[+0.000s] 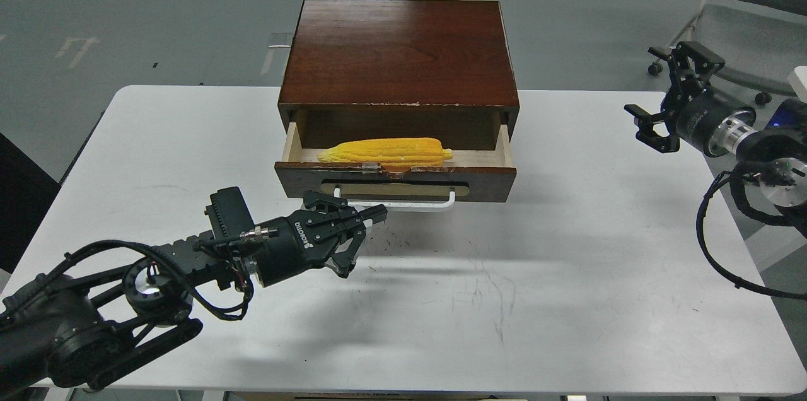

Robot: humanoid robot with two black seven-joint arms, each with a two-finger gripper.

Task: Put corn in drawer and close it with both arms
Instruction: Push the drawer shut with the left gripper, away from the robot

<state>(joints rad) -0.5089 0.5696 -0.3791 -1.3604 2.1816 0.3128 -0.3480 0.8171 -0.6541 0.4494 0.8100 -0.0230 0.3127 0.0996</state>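
The yellow corn (386, 151) lies lengthwise inside the drawer (492, 183), which stands partly open under the dark brown cabinet (397, 51). Its white bar handle (416, 203) faces me. My left gripper (360, 238) is closed, and its upper fingertip is at the left end of the handle against the drawer front. My right gripper (669, 93) is open and empty, up in the air at the table's right side, well away from the drawer.
The cabinet stands at the back middle of the white table (567, 275). An office chair (750, 4) stands on the floor behind the right arm. Loose black cables (719, 243) hang from the right arm over the table's right edge.
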